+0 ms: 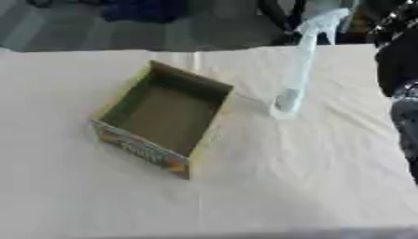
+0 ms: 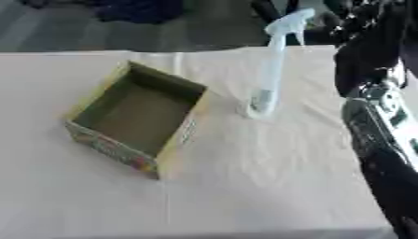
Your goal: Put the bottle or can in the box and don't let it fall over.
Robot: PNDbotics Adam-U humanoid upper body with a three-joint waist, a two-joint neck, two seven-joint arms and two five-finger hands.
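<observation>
A tall, pale, see-through spray bottle (image 1: 297,70) stands upright on the table, its trigger head at the top by the far edge. To its left and apart from it lies an open, empty cardboard box (image 1: 140,150) with a colourful printed front wall, turned at an angle. My right arm (image 2: 377,121) comes up along the right edge. Its dark right hand (image 2: 369,25) shows beside the bottle's head, to the right of it; I cannot tell whether it touches the bottle. My left hand is out of sight.
A cream cloth with creases covers the table (image 1: 310,177). Dark things and a grey floor lie beyond the far edge (image 1: 147,11). Bare cloth stretches in front of the box and the bottle.
</observation>
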